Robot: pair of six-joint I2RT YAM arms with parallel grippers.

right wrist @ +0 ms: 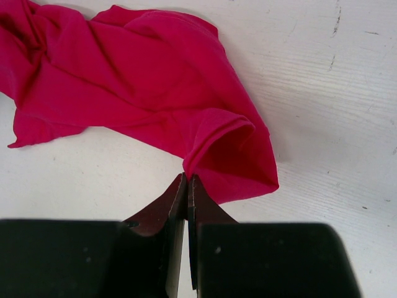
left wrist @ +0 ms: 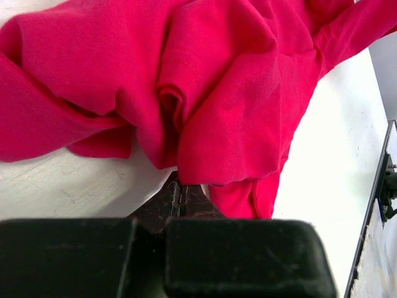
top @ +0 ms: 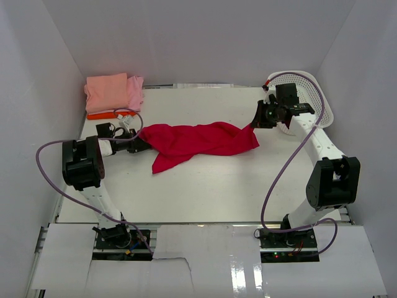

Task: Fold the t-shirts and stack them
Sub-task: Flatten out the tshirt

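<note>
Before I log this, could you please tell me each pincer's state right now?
Left pincer: closed on the red t-shirt.
Right pincer: closed on the red t-shirt's other end.

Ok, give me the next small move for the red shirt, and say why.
Probably pull the two arms apart a little, low over the table. The left jaws and right jaws are each shut on an end of the crimson t-shirt, which lies bunched and twisted between them, so it needs spreading before any fold.
</note>
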